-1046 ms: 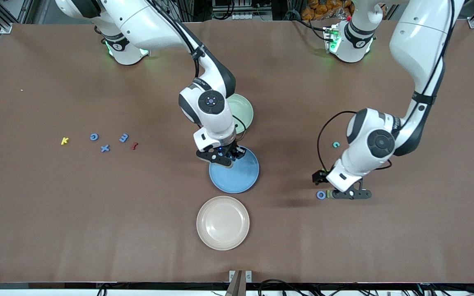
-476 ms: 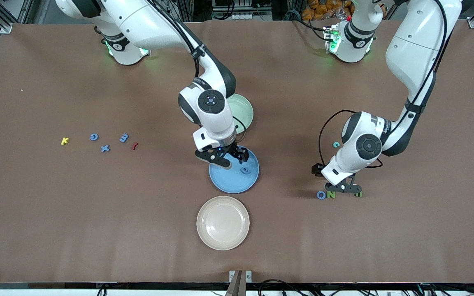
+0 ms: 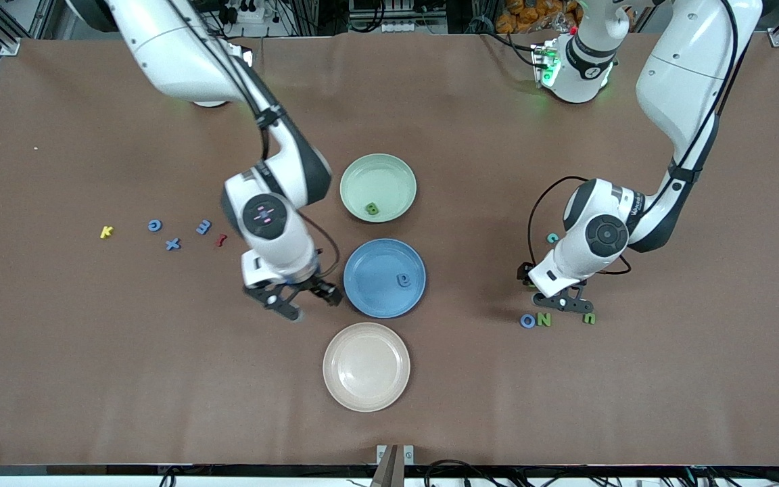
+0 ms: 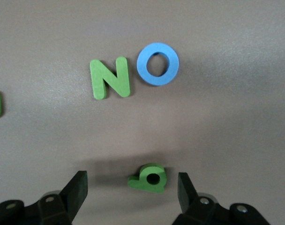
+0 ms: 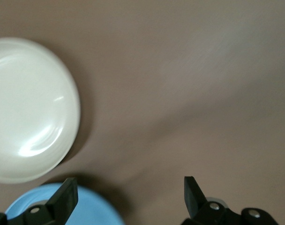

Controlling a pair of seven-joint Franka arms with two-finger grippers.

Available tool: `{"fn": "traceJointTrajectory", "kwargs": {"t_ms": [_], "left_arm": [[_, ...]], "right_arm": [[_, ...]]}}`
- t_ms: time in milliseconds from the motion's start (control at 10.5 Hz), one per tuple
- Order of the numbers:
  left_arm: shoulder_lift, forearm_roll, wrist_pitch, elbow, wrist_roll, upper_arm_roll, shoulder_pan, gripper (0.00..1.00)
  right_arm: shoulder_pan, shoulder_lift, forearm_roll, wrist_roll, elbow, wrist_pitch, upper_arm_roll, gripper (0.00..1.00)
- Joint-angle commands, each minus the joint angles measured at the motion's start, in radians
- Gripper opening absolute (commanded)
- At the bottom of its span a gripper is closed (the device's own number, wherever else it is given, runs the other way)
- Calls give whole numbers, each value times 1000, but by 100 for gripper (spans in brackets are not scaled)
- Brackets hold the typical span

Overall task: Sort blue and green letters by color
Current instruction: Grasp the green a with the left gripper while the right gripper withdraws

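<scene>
My right gripper point(image 3: 301, 301) is open and empty, over bare table beside the blue plate point(image 3: 369, 297), toward the right arm's end. One blue letter point(image 3: 402, 280) lies in that plate. The green plate point(image 3: 389, 172) holds a green B point(image 3: 372, 209). My left gripper point(image 3: 560, 302) is open and low, with a small green letter point(image 4: 149, 177) lying between its fingers, untouched. A green N point(image 4: 109, 78), a blue O point(image 4: 157, 63) and a green U point(image 3: 589, 318) lie close by. Blue letters G point(image 3: 154, 225), X point(image 3: 172, 244) and E point(image 3: 204, 227) lie at the right arm's end.
A beige plate point(image 3: 366, 366) stands nearer the front camera than the blue plate and also shows in the right wrist view point(image 5: 30, 110). A yellow K point(image 3: 106, 232) and a dark red letter point(image 3: 221, 239) lie among the blue letters. A teal-green C point(image 3: 552, 238) lies beside the left arm.
My right gripper let a blue letter go into the blue plate, then swung off the plate toward the right arm's end. My left gripper shifted off the N and U to the lone green letter.
</scene>
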Motion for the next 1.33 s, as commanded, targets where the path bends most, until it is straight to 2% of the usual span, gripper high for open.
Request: {"fn": "traceJointTrajectory", "kwargs": {"t_ms": [0,95,190,476,571,761,951,1046,1236], "left_arm": [[-22,24,12,-33,6,-12,0,79],[-21,24,12,-33,6,-12,-1,78],[-15,26,14,-33,6,-11,-1,72],[-12,30,17,-22,6,-12,-6,66],[-10,30,22,-22,6,-11,-9,60],[-4,30,25,-20,6,-11,-9,55],[8,30,41,-20,5,-11,-7,51],[8,30,41,-20,5,-11,-7,39],[-1,30,41,-23,-10,-12,-9,3]], "right_arm": [[-138,-94,-4,-157,-107,-64,20,100],[-187,-137,-4,-203,-166,-64,19,100],[-235,-184,-6,-237,-232,-60,20,100],[-387,-342,-9,-313,-448,-53,20,100],[-433,-388,-10,-329,-516,-44,20,100],[-528,-468,-10,-356,-625,-27,20,100],[-623,-537,-12,-373,-778,107,19,100],[-651,-556,-12,-373,-826,140,19,100],[-688,-589,-14,-372,-913,224,19,100]]}}
